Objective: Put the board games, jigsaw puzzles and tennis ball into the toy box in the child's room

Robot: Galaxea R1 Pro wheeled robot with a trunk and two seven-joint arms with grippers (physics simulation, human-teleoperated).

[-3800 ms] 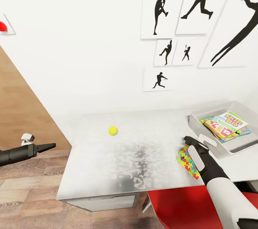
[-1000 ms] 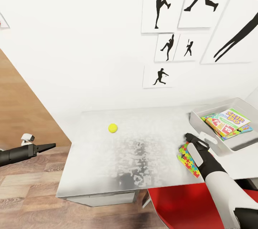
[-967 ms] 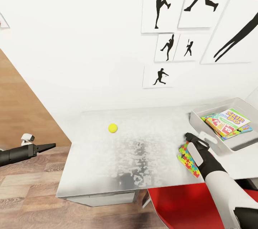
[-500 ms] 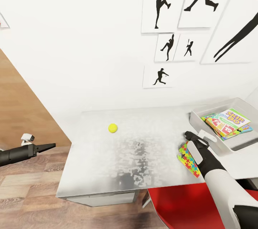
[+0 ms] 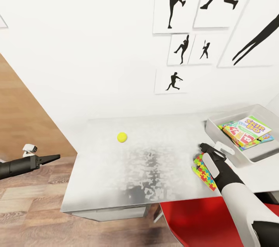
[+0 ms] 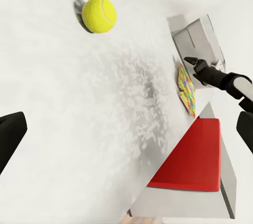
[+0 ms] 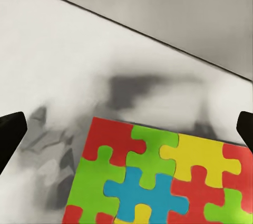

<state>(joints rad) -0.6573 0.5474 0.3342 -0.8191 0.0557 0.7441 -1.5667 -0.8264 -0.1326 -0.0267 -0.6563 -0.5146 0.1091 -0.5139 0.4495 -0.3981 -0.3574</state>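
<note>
The tennis ball (image 5: 122,137) (image 6: 99,14) lies alone on the pale mottled table (image 5: 155,154), left of centre. A bright jigsaw puzzle (image 5: 203,172) (image 7: 158,179) (image 6: 186,90) lies flat near the table's front edge; whether one or two are stacked I cannot tell. My right gripper (image 5: 212,148) (image 7: 126,132) hovers open over the puzzle's far edge, beside the toy box (image 5: 236,112). Board games (image 5: 248,129), the SKIP-BO one on top, lie inside the box. My left gripper (image 5: 54,157) (image 6: 126,134) is open and empty, off the table's left end over the floor.
A red chair seat (image 5: 193,220) (image 6: 195,155) is tucked under the table's front edge below my right arm. A white wall with black baseball-player pictures (image 5: 174,7) backs the table. Wood-plank floor (image 5: 31,200) lies to the left.
The head view has shifted slightly, so the pictures and toy box sit a little differently. My right gripper stays over the puzzle with small adjustments. The ball and left arm have not moved.
</note>
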